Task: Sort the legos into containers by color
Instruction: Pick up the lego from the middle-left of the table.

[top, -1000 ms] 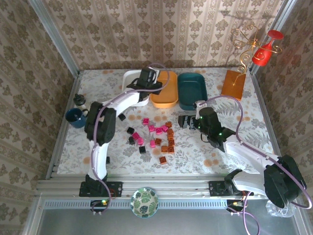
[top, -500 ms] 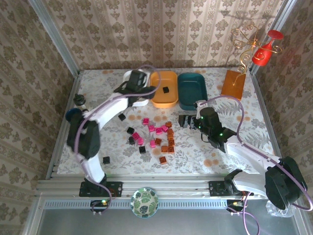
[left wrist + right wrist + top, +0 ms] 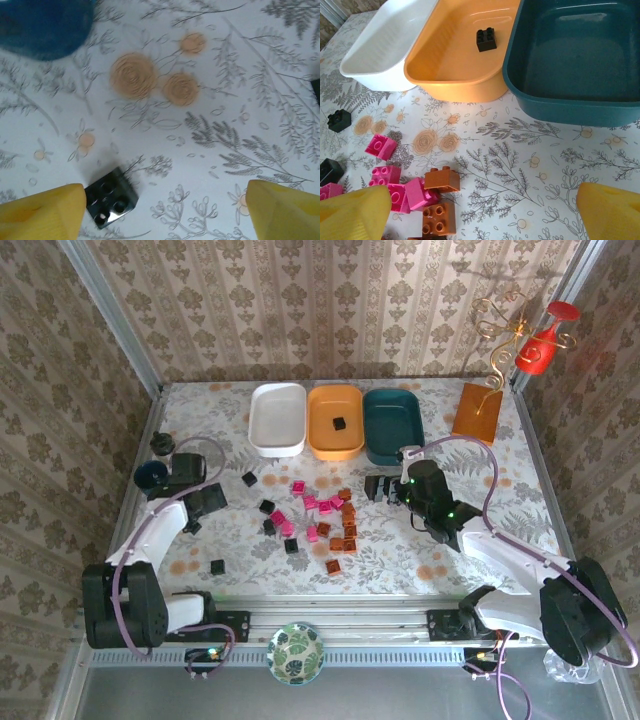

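The left hand (image 3: 160, 212) hangs wide open and empty above the tabletop (image 3: 225, 100), a loose black lego (image 3: 111, 197) just inside one fingertip (image 3: 45, 210), apparently lined up for a pick. The right hand (image 3: 482, 212), equally wide and empty, faces the orange tray (image 3: 455, 57), where another black lego (image 3: 486, 39) lies, so black likely belongs there.

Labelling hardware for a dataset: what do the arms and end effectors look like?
Left arm and right arm: white links, black joints, looping lilac cables. Left end effector and right end effector are black with yellow fingers. Green lights dot the right arm.
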Robot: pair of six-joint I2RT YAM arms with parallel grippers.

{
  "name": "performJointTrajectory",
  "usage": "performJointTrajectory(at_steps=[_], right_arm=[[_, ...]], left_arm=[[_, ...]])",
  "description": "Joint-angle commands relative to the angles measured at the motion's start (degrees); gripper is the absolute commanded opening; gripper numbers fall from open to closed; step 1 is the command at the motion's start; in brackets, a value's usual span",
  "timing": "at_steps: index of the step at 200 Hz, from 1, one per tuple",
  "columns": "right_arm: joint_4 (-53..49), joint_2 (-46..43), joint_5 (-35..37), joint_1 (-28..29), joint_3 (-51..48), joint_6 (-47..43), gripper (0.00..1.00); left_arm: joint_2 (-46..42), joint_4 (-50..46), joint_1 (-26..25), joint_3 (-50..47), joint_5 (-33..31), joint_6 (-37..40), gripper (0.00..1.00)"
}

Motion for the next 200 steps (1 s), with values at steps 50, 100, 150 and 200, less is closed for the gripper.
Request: performJointTrajectory(at_steps=[50, 100, 150, 200], right_arm=[[2.3, -0.8, -0.5, -0.3, -1.4, 1.9, 0.97], [2.1, -0.9, -0.7, -0.3, -1.3, 2.0, 0.98], [2.2, -0.7, -0.9, -0.4, -1.3, 2.1, 0.98], [2.0, -0.9, -0.7, -0.4, -1.3, 2.0, 0.98]], left_arm=[[2.4, -4.2, 9.0, -1.3, 4.7, -4.4, 0.81], [10.3, -2.6, 8.9, 0.4, 5.8, -3.4, 0.69], [14.7, 0.3, 8.4, 1.0, 5.6, -3.1, 0.58], [16.7, 2.5, 7.7, 2.8, 6.3, -2.8, 0.42]])
